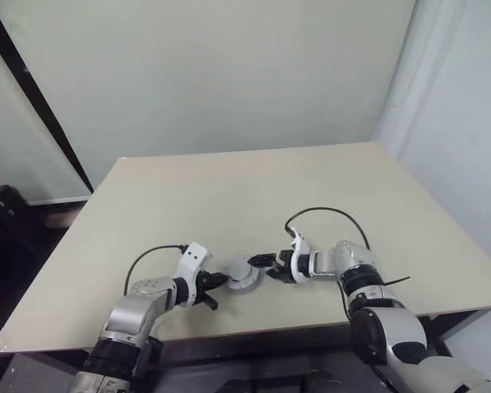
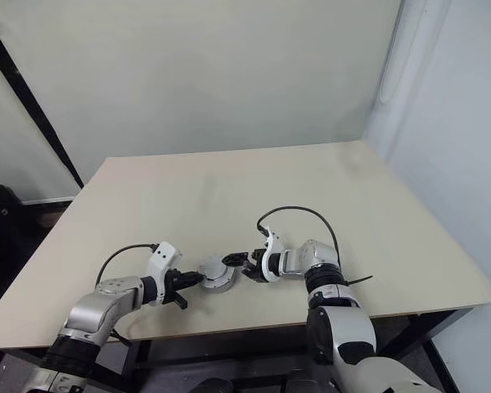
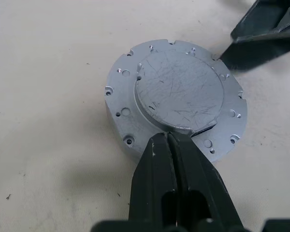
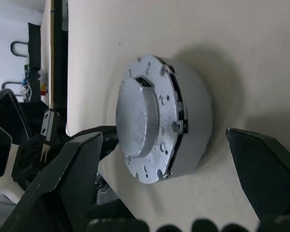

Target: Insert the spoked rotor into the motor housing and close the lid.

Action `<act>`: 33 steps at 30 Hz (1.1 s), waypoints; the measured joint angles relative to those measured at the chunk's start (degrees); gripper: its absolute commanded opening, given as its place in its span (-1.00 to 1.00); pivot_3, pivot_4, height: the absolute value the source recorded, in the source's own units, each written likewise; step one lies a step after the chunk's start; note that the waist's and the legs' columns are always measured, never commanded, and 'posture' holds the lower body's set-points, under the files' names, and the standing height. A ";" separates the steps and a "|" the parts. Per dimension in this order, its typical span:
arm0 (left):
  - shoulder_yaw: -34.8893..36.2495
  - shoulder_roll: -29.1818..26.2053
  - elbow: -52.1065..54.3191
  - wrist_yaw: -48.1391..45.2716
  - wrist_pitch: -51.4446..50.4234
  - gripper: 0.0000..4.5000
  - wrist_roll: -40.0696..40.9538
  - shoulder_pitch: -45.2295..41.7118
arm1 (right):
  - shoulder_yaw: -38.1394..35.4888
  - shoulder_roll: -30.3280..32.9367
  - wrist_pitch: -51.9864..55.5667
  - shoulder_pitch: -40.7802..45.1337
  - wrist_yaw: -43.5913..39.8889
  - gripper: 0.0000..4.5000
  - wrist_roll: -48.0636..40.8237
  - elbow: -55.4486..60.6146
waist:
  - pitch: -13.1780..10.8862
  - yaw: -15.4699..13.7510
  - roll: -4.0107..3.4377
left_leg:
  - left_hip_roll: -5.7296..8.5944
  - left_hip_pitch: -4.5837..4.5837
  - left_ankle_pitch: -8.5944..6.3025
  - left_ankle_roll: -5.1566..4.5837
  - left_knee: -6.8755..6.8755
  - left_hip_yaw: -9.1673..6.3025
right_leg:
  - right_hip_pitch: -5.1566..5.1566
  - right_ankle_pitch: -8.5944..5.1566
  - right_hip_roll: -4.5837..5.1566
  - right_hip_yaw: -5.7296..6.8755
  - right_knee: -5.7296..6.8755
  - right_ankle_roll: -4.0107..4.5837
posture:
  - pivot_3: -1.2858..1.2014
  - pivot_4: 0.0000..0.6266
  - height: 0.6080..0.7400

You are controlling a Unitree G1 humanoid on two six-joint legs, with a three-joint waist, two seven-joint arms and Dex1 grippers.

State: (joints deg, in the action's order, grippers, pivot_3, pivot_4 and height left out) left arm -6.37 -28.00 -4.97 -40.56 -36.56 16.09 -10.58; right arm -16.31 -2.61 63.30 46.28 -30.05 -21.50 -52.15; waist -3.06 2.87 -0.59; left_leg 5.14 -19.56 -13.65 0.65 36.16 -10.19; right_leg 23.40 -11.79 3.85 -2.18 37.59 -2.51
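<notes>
The motor housing (image 4: 195, 121), a round silver body, sits on the table near the front edge. The grey lid (image 3: 176, 92) lies on top of it, with a raised round centre and small holes around its rim. The spoked rotor is hidden. My left gripper (image 3: 166, 137) is shut, and its tips touch the edge of the lid's raised centre from the left. My right gripper (image 1: 266, 262) is open just to the right of the housing (image 1: 245, 277). It points at the housing, and its fingers stand wide on either side without touching it.
The beige table (image 1: 254, 188) stretches far behind the housing, and its front edge (image 1: 254, 326) lies close below both grippers. Black cables loop from both wrists. Dark equipment (image 1: 0, 209) stands on the floor to the left of the table.
</notes>
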 measured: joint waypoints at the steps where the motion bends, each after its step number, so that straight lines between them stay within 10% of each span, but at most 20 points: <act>1: -0.02 -0.04 0.00 -0.04 -0.01 -1.00 0.00 -0.02 | -0.36 -0.45 -0.05 0.00 0.28 0.99 -0.29 -0.34 | 0.00 0.00 0.00 | 0.00 0.00 0.00 0.00 0.00 -0.01 | 0.00 0.00 0.00 0.00 0.00 0.00 | 0.03 -1.00 1.00; 10: -0.03 -0.25 0.01 -0.07 -0.07 -1.00 -0.01 -0.04 | -3.02 -2.71 -1.57 0.00 2.63 0.99 -1.56 -2.73 | -0.01 0.05 -0.02 | -0.01 0.00 -0.05 0.08 -0.01 -0.01 | 0.02 0.00 -0.03 0.03 0.00 0.00 | 0.03 -1.00 1.00; 22: 0.33 -0.69 -0.19 0.54 -0.44 -1.00 -1.53 -0.05 | -8.09 -2.89 -3.01 0.49 6.06 -0.43 -4.22 -4.82 | -0.03 0.14 -0.08 | -0.03 0.00 -0.05 0.09 -0.02 0.02 | 0.03 -0.06 -0.07 0.05 -0.03 0.09 | 0.03 -1.00 1.00; 33: 0.89 -0.45 -0.18 0.45 -0.99 -1.00 -1.93 -0.09 | -8.27 -3.15 -2.96 0.00 6.94 -0.43 -5.38 -4.51 | -0.04 0.35 -0.11 | -0.04 0.00 -0.06 0.09 -0.11 0.01 | 0.05 -0.04 -0.06 0.05 -0.07 0.06 | 0.03 -1.00 1.00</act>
State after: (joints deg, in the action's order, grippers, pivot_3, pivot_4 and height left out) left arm -5.48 -28.44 -5.15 -40.11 -37.55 14.16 -10.66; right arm -24.58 -5.76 60.35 46.28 -23.11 -26.88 -56.66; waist -3.10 3.22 -0.70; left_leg 5.09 -19.57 -13.71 0.74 36.05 -10.17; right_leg 23.45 -11.83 3.79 -2.14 37.52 -2.45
